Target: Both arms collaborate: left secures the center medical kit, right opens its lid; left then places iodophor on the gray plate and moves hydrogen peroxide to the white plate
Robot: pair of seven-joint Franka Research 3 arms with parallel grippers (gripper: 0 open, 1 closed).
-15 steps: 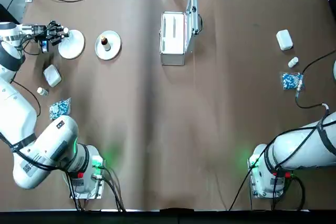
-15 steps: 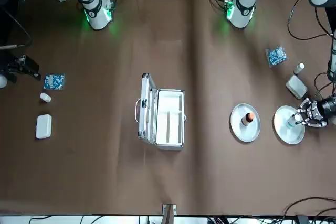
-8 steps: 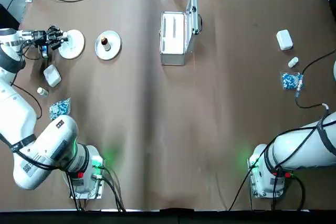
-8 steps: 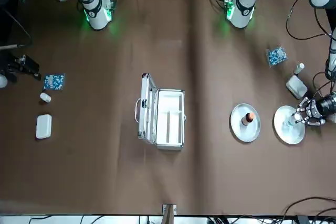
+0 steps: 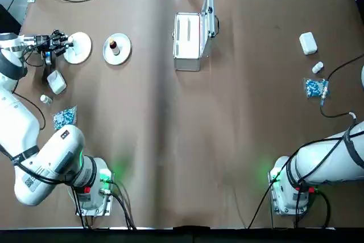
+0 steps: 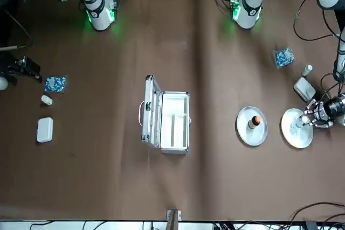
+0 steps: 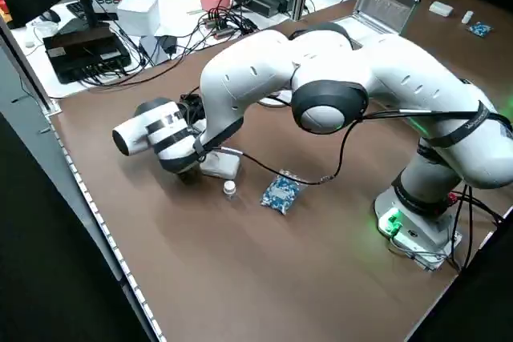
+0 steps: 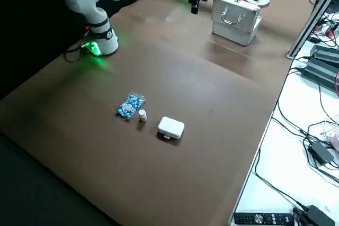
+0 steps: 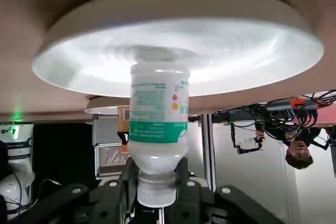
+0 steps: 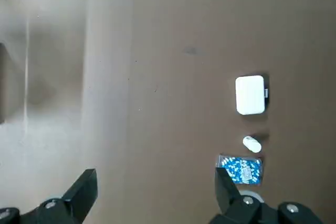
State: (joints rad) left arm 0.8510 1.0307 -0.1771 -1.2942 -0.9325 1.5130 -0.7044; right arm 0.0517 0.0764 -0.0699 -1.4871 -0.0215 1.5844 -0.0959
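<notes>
— Where's the peroxide (image 9: 157, 129)?
— On the white plate (image 5: 81, 48), its cap between the left gripper (image 9: 157, 195)'s fingers (image 9: 128, 179), which sit clamped on it near the plate's middle.
— And the iodophor (image 5: 113, 44)?
— Upright on the gray plate (image 5: 121, 53), just beside the white one.
— The kit (image 5: 188, 41)?
— Mid-desk (image 5: 182, 129), lid (image 5: 210, 12) standing up, open.
— Right gripper (image 10: 152, 192)?
— High over the desk's right side, fingers (image 10: 84, 190) spread wide apart, holding nothing.
</notes>
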